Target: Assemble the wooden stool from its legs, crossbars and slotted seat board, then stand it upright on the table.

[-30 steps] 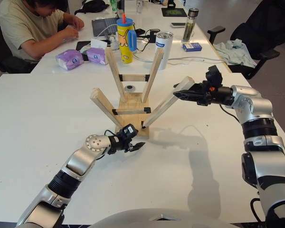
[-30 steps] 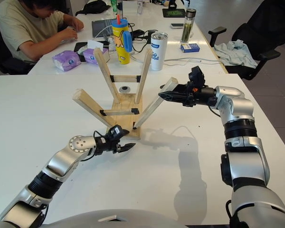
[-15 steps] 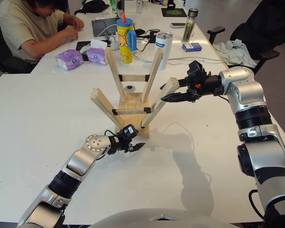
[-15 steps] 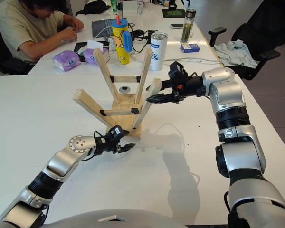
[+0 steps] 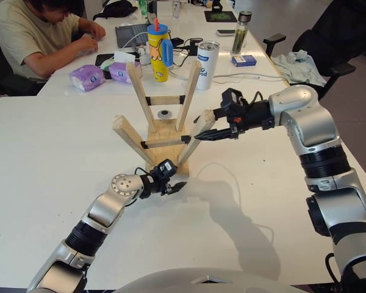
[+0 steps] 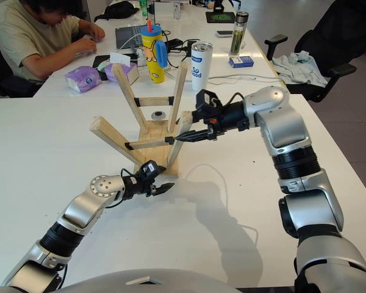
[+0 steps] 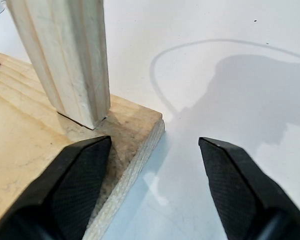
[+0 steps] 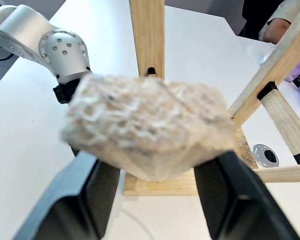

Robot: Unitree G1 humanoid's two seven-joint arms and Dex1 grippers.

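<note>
the stool [image 5: 165,131] lies inverted on the white table [image 5: 61,152]: the seat board [image 5: 166,160] is flat on the tabletop and 4 legs rise from it, splayed outward, with 2 crossbars [image 5: 165,99] bridging leg pairs at black brackets. the right gripper [image 5: 206,131] is at the upper end of the near-right leg [image 5: 194,143], on the robot's right side of the stool and well above the tabletop. in the right wrist view the rough end grain of this leg [image 8: 145,130] sits between the 2 black fingers [image 8: 85,200], which are pressed against its opposite sides, so the claw pinches the leg tip. the left gripper [image 5: 175,186] is low at the near corner of the seat board, just beside the foot of the same leg. in the left wrist view its 2 fingers [image 7: 75,185] are spread apart: 1 lies over the board surface [image 7: 35,150], close to the base of the leg [image 7: 65,60], and the other lies over bare table beyond the board edge. whether the finger over the board touches the wood cannot be told. nothing is held between these fingers.
</note>
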